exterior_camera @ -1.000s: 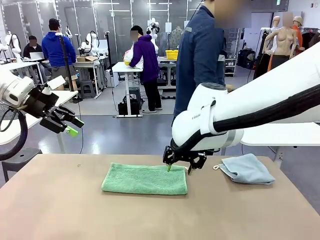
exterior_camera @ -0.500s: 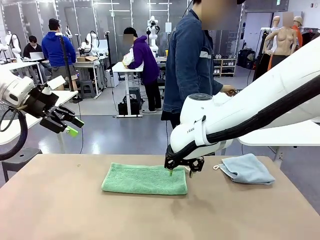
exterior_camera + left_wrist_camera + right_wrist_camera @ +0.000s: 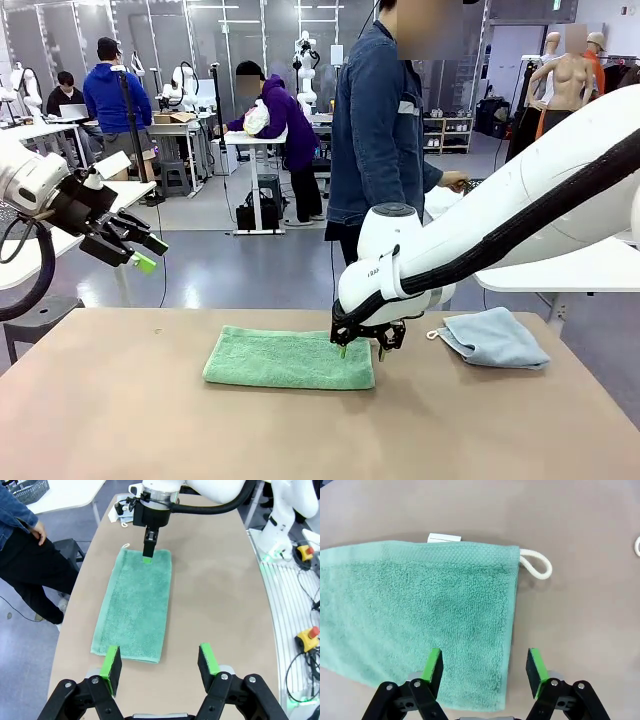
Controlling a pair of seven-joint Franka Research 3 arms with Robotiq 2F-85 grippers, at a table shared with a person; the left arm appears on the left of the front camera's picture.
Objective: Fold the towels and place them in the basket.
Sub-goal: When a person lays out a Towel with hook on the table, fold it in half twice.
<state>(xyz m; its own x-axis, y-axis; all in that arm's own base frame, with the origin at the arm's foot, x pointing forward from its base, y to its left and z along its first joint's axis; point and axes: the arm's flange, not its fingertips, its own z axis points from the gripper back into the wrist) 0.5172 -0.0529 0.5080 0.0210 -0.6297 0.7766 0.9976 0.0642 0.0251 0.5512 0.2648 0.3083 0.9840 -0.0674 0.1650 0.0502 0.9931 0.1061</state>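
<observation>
Right gripper [image 3: 361,351] hovered at the green towel's [image 3: 289,358] right end, mid-frame.
Its jaws stood apart, empty; left gripper [image 3: 147,253], upper left, also apart and empty.

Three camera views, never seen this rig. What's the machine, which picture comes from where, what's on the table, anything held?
Two white robot arms share a brown table with a person standing at the far side. The wide picture comes from a fixed camera between the arms. The other two come from cameras on each arm's wrist, looking along that hand's two green-padded fingers.

The left hand hangs in the air off the table's left side, open, holding nothing. The right hand is low over the right end of the green towel, also open; its own view shows one finger over the towel and the other past the edge, nothing gripped.

The green towel lies flat. A light blue towel lies crumpled to the right.
</observation>
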